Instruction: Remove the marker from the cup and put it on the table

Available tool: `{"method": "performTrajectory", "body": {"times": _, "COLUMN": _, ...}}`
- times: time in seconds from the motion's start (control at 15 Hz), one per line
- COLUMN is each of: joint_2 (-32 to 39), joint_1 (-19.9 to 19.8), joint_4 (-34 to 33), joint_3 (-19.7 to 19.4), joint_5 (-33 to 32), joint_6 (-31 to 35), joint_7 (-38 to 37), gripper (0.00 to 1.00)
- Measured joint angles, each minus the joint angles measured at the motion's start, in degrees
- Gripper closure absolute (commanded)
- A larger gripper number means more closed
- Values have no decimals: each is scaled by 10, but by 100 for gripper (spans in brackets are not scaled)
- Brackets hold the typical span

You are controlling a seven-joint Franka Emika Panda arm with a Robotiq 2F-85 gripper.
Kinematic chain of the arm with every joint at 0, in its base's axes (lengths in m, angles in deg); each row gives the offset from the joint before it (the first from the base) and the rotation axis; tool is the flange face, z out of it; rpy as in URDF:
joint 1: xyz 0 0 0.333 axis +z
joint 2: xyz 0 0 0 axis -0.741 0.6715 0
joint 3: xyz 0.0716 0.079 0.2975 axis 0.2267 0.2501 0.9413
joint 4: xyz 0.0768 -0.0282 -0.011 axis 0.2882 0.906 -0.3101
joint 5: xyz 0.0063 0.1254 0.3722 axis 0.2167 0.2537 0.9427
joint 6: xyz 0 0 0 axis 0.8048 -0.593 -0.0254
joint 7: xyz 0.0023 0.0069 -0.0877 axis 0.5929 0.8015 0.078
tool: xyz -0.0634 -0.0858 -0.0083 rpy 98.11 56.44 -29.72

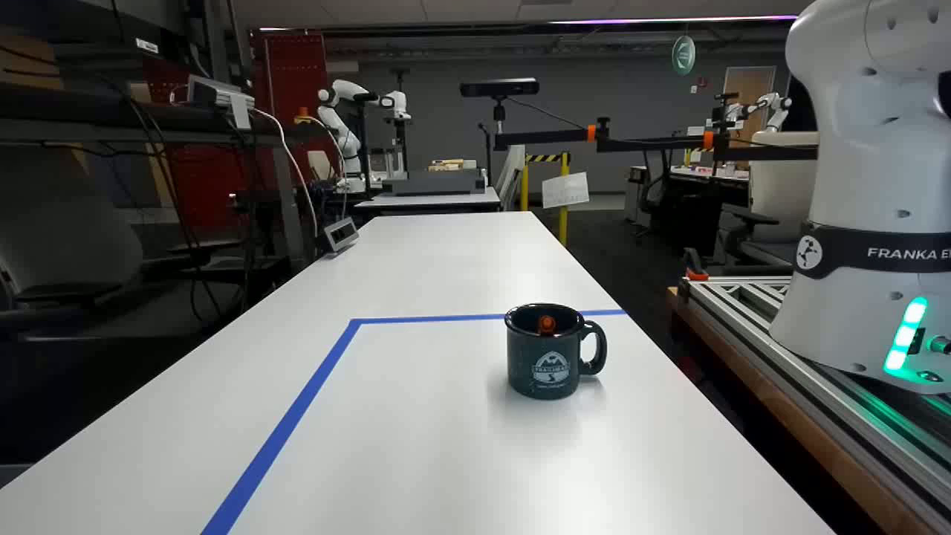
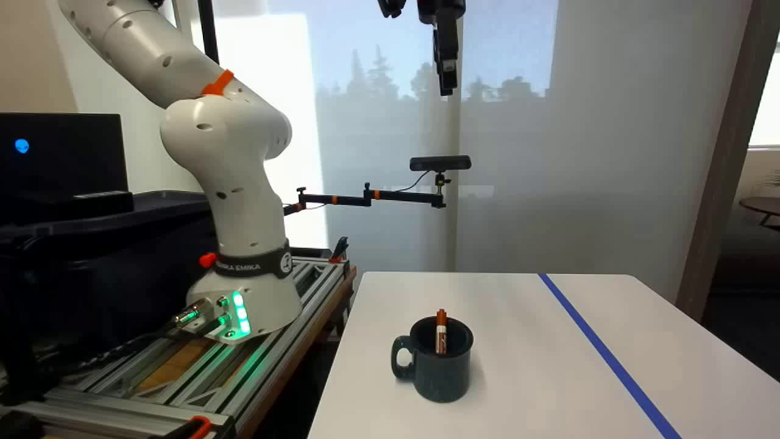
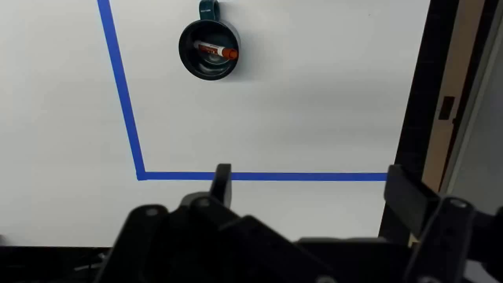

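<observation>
Long white tabletop (image 1: 416, 431), marked with blue tape (image 1: 299, 405). Beside it, a metal-railed bench (image 1: 802, 395) with the white arm (image 2: 244, 225) mounted on it. Claw (image 3: 308, 179) hangs well above the tabletop, fingers (image 3: 406, 196) spread wide apart. Dark green cup (image 1: 541, 375) stands upright inside the taped lines, handle turned toward the bench. Marker (image 2: 441, 336) leans inside the cup, red-orange end up by the rim; in both exterior views the cup's wall hides its lower end.
</observation>
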Motion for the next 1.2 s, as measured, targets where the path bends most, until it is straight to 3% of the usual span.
{"method": "performTrajectory", "body": {"times": 0.73, "joint_2": 13, "joint_1": -5, "joint_4": 0, "joint_3": -6, "joint_5": 8, "joint_6": -1, "joint_7": -20, "gripper": 0}}
{"method": "performTrajectory", "body": {"times": 1.2, "joint_2": 95, "joint_1": -30, "joint_4": 45, "joint_3": -66, "joint_5": 92, "joint_6": -9, "joint_7": -38, "gripper": 0}}
